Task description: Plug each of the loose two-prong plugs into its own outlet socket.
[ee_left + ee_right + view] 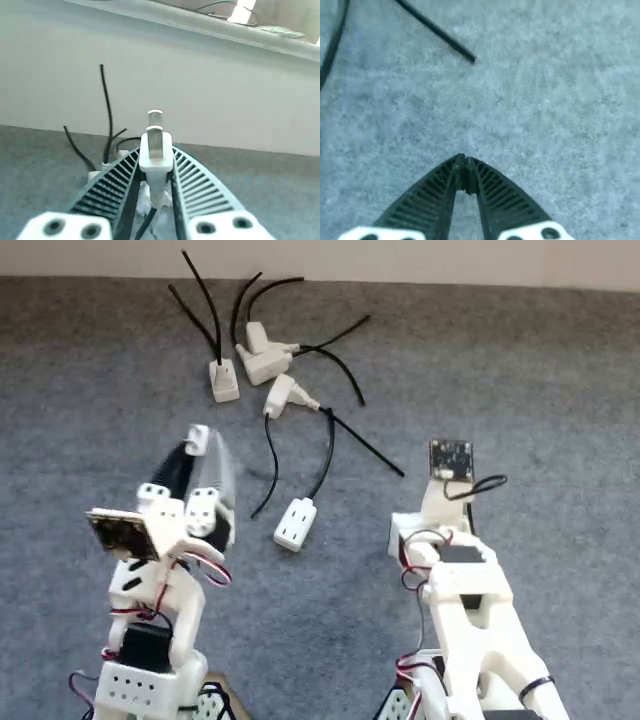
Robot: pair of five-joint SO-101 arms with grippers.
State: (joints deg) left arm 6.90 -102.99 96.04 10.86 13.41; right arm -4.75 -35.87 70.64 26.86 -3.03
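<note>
High view, catalogued left to right.

1. Left hand (156, 151): clamped on a white two-prong plug (198, 435), which it holds clear of the grey surface (560, 380). The prongs point away from the arm, and its cord (149, 220) runs down between the fingers.
2. Far cluster of white connectors (262, 360) with black cords (200, 300): lying on the surface beyond the left hand.
3. Loose outlet socket (295, 523): flat on the surface, just right of the left hand and nearer the robot's base than the plug. Its long axis runs toward the far edge, tilted slightly right, and the slots appear to face up. The left arm is the nearer. By judgement, the plug needs swinging right and back, with the prongs turned down onto the slots.
4. Right hand (465, 172): fingers together and empty, over bare surface.
</note>
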